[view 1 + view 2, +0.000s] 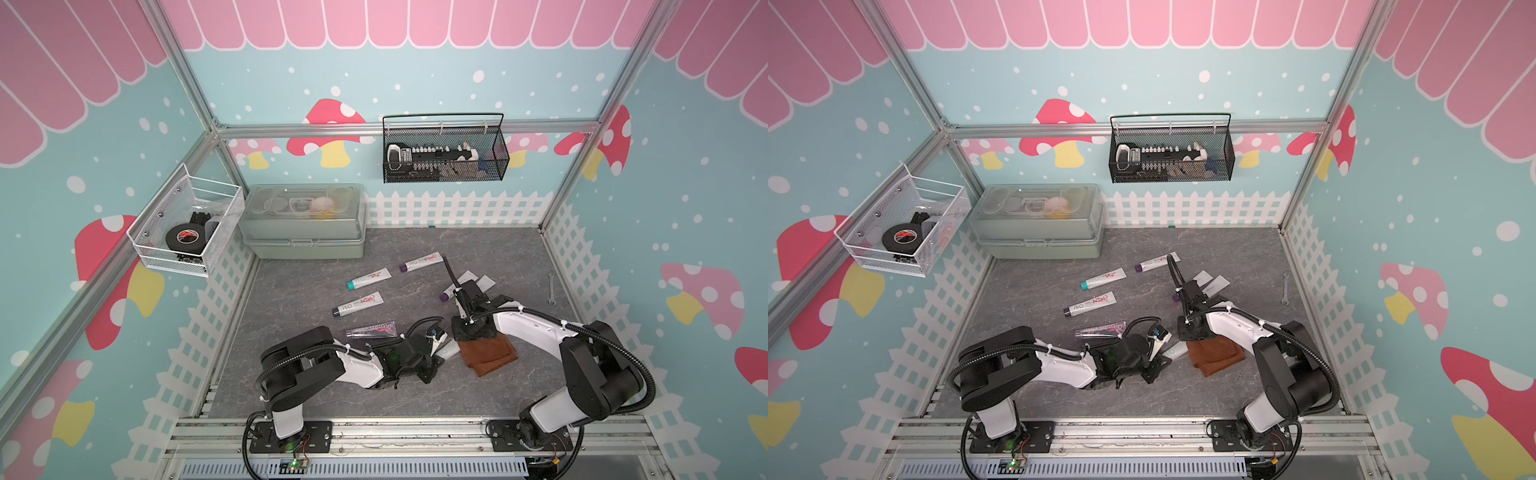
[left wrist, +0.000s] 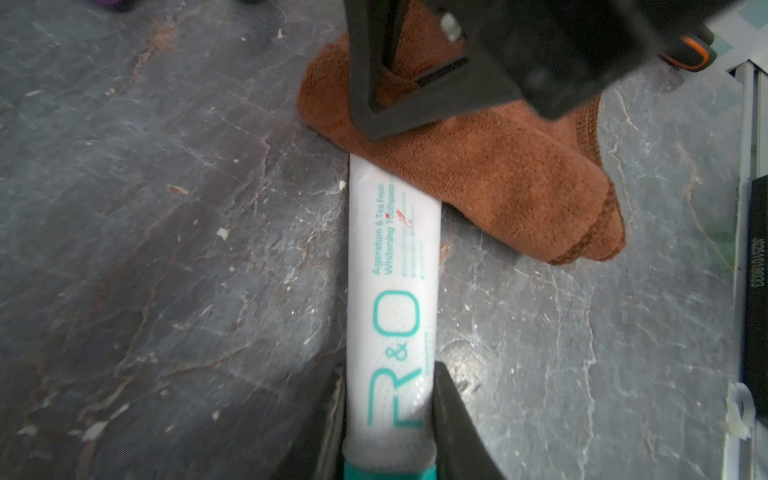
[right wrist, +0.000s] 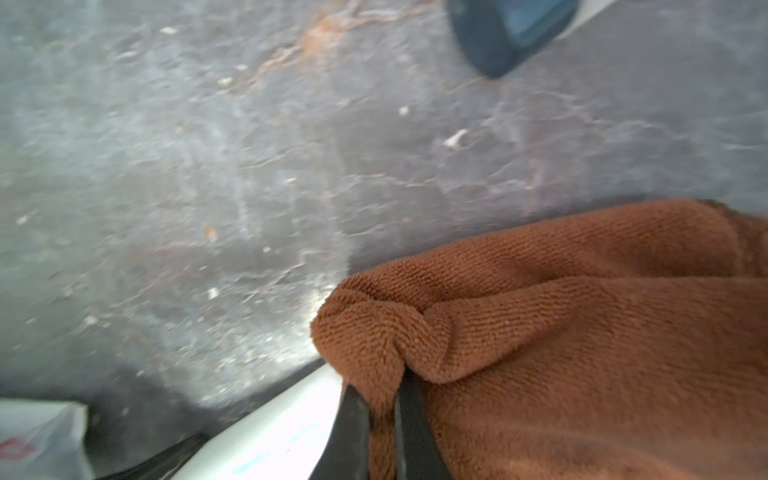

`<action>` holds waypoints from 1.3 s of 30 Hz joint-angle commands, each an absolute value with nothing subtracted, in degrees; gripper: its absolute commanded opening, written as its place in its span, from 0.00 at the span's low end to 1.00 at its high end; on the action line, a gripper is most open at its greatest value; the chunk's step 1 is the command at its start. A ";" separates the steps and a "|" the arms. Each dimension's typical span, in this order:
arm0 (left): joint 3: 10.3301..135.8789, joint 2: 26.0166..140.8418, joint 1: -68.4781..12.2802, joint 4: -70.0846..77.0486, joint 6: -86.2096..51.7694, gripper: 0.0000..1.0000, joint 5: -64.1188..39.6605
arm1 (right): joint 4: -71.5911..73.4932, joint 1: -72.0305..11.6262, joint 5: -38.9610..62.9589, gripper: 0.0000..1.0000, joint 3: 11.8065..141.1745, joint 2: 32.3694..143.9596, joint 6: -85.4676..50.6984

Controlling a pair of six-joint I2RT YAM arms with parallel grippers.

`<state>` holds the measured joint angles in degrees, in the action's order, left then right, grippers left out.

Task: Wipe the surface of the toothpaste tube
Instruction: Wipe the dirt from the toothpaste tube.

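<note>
A white toothpaste tube (image 2: pixel 392 291) with teal "R&O" print and a teal cap lies on the grey table. My left gripper (image 2: pixel 390 370) is shut on it near the cap end. In both top views the tube (image 1: pixel 448 351) (image 1: pixel 1175 350) shows only as a short white piece between the two grippers. A folded brown cloth (image 2: pixel 498 178) (image 1: pixel 492 353) covers the tube's far end. My right gripper (image 3: pixel 380 390) is shut on a fold of the cloth (image 3: pixel 582 332) and presses it down there, with the tube (image 3: pixel 270 436) beside its fingers. From above, the right gripper (image 1: pixel 469 332) stands just beyond the left gripper (image 1: pixel 432 357).
Several other toothpaste tubes lie further back: a teal-capped one (image 1: pixel 369 278), a purple-capped one (image 1: pixel 420 262), a dark-capped one (image 1: pixel 357 304) and a clear one (image 1: pixel 371 330). A wrench (image 1: pixel 551 289) lies at the right. A lidded box (image 1: pixel 305 224) stands at the back left.
</note>
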<state>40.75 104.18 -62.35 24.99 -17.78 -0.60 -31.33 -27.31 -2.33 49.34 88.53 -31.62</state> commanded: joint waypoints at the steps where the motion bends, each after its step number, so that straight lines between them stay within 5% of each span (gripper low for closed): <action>1: 38.67 104.42 -62.02 21.12 -18.90 0.22 2.34 | -36.87 -24.09 -9.66 0.08 46.58 89.91 -31.97; 12: 39.20 105.12 -62.00 21.09 -18.89 0.22 1.75 | -33.91 -19.30 12.78 0.06 47.46 80.20 -29.01; 21: 40.33 105.91 -62.05 20.41 -18.79 0.22 1.16 | -32.36 -25.00 18.06 0.06 46.60 80.22 -30.67; 26: 40.69 106.01 -62.05 19.96 -18.81 0.22 1.01 | -32.12 -27.73 14.48 0.05 46.99 86.07 -30.18; 39: 39.56 104.94 -62.04 20.37 -18.87 0.22 2.33 | -41.25 -29.17 -13.89 0.05 49.33 92.52 -29.96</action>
<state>40.80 104.14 -62.35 24.71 -17.80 0.23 -33.61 -29.69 -2.87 51.27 89.62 -30.04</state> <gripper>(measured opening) 0.265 0.057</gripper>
